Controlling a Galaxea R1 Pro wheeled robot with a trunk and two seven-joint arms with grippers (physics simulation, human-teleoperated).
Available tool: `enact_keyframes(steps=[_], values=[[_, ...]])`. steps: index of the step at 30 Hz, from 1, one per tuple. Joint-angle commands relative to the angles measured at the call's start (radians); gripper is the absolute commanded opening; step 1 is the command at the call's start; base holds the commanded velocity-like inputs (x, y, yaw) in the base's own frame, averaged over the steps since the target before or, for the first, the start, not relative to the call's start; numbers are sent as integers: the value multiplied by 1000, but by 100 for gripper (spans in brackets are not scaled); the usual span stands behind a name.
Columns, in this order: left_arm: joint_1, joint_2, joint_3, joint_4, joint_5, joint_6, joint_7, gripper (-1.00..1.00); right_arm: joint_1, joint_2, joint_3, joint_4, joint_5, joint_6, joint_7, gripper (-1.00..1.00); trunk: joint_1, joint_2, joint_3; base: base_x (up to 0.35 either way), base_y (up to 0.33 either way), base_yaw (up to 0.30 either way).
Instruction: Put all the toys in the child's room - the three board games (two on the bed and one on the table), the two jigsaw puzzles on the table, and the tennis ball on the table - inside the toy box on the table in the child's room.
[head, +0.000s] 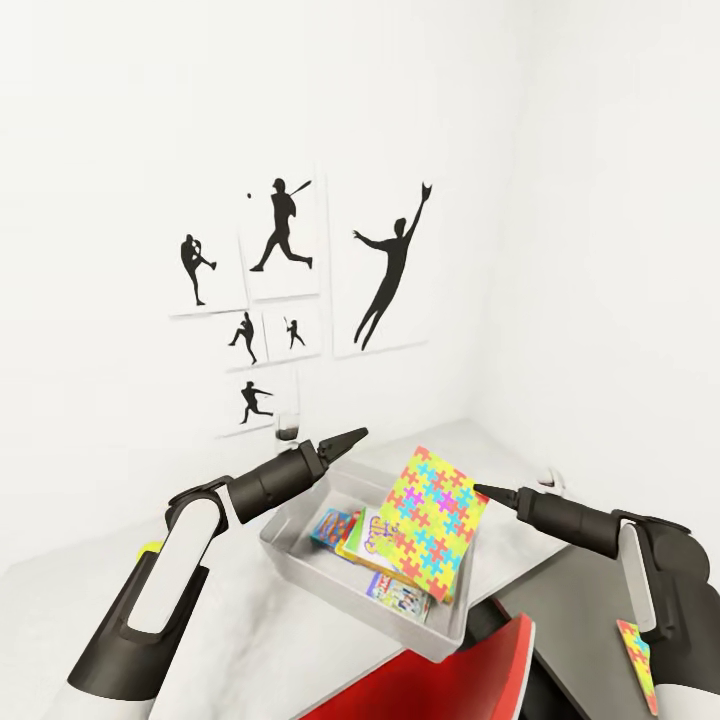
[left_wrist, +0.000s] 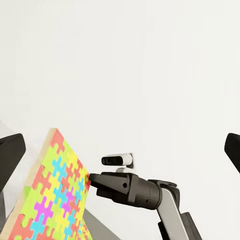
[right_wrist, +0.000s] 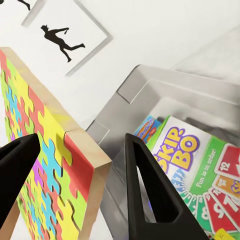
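The grey toy box (head: 292, 548) stands on the pale table (head: 250, 640). In it lie a small blue board game (head: 332, 527), the Skip-Bo one (right_wrist: 200, 165) and an illustrated one (head: 402, 598). A jigsaw puzzle (head: 432, 520) is held tilted above the toy box. My right gripper (head: 478, 490) holds it at its upper corner. Above the toy box's far rim my left gripper (head: 350, 438) is open and empty. A second jigsaw puzzle (head: 636, 655) lies at the right. The tennis ball (head: 152, 548) peeks out behind my left arm.
A red chair back (head: 470, 670) rises at the front edge of the table. A camera sits on my left wrist. A small white camera sits on my right wrist. Baseball silhouette pictures (head: 285, 230) hang on the white wall.
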Motion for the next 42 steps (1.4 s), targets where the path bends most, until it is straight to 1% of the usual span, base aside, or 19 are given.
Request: enact_keyframes(steps=[1,23,26,29,31,32,36,38,41,42], values=[[-1,0,0,0,1,3,-2,100,-1,0,-1,0,-6,8,-2,-100,1,-2,-2,27,17,0],[-1,1,-3,0,0,3,-1,100,-2,7,3,1,0,8,-7,-100,1,-2,-2,4,3,-11],[-1,2,-2,-1,0,3,-1,100,-2,8,3,3,0,8,-8,-100,1,-2,-2,0,0,0],[1,11,3,-5,0,4,0,100,-5,8,4,10,0,8,-17,-100,1,-2,-2,0,0,0],[7,21,13,-7,0,5,-4,100,-8,9,5,19,0,8,-38,-100,1,-2,-2,0,0,0],[7,21,13,-7,0,5,-4,100,-8,9,5,19,0,8,-38,-100,1,-2,-2,0,0,0],[23,59,64,-10,6,9,-22,100,-21,14,12,61,0,8,-119,-100,1,-2,-2,0,0,0],[28,73,88,-11,9,13,-34,100,-42,18,34,97,-2,8,-171,-100,1,-2,-2,0,0,0],[33,87,111,-12,11,18,-48,100,-97,22,80,174,-5,8,-241,-100,1,-2,-2,0,0,0],[33,87,111,-12,11,18,-48,100,-97,22,80,174,-5,8,-241,-100,1,-2,-2,0,0,0]])
